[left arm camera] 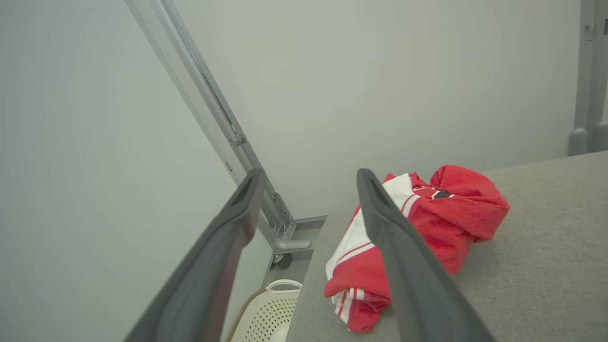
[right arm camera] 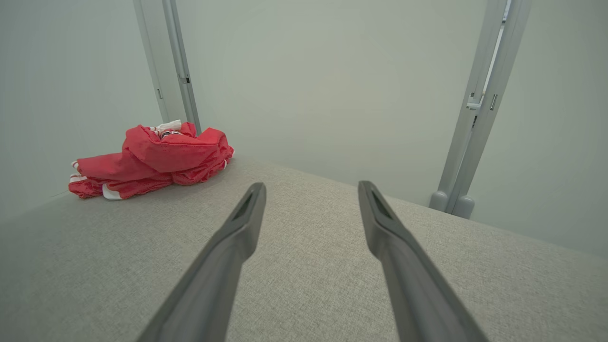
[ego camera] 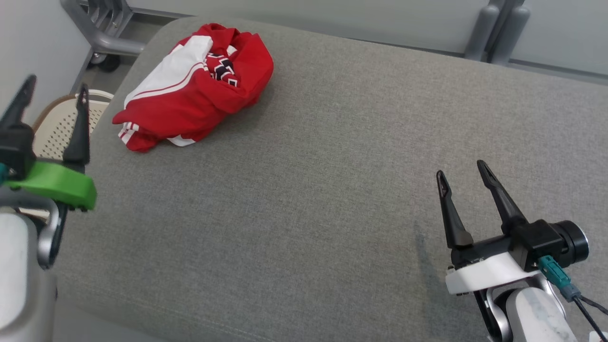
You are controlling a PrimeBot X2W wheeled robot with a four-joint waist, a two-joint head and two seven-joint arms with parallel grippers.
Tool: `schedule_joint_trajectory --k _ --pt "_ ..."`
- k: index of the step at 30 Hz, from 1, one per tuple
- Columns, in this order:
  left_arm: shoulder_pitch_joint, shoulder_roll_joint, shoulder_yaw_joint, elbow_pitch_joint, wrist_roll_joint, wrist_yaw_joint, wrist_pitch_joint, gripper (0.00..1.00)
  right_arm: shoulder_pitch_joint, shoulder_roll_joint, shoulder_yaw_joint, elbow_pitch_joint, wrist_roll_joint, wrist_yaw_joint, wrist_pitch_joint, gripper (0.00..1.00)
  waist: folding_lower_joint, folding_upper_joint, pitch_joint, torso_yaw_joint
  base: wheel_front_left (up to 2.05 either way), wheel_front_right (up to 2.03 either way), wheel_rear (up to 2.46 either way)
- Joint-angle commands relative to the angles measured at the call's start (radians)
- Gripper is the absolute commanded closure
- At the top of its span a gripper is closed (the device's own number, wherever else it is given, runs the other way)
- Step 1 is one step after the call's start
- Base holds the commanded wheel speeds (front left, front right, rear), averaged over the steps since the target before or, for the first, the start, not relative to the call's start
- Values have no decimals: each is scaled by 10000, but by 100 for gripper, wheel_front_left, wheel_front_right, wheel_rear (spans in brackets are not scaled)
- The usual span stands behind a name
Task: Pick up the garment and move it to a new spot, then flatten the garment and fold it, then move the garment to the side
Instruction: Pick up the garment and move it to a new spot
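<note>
Two grippers, both spread wide, both empty. Left gripper (ego camera: 57, 83) hangs off the left edge of the grey cushion (ego camera: 308, 180), fingers well apart with nothing between them. Garment (ego camera: 190, 95) lies ahead of it and to its right, not touching. It is a crumpled heap on the cushion's far left corner: red, with white panels and stripes, and dark lettering in a fold on top. In the left wrist view the right finger crosses in front of the garment and hides part of it; no contact visible.

Basket (ego camera: 57, 123) sits below and just beyond the left gripper, beside the cushion edge. It is cream, perforated, with a brown rim.

Right gripper (ego camera: 460, 168) is over the near right part of the cushion, fingers pointing away. The garment is far ahead and to its left, well apart. Right wrist view shows bare grey fabric between the fingers. Cannot tell whether this gripper touches the cushion.

Grey metal frame (ego camera: 102, 42) with a caster stands beyond the garment's corner, ahead of the left gripper.
</note>
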Motion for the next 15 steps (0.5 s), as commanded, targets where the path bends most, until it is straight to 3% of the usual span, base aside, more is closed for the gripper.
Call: schedule_joint_trajectory --k 1,6,15 --pt "-545 270 -80 198 -102 -46 109 0 -267 -51 35 -33 -80 1 -30 0 0 59 752 -465 0 0 0" --pt "-2344 894 -885 1260 -763 -64 807 0 -743 -48 112 -67 -240 1 -30 0 0 59 1349 -1017 0 0 0" --pt "-4079 1781 -2857 2858 -2746 -55 2518 0 -1312 -45 -227 -296 -353 1 -30 0 0 59 2471 -1808 0 0 0"
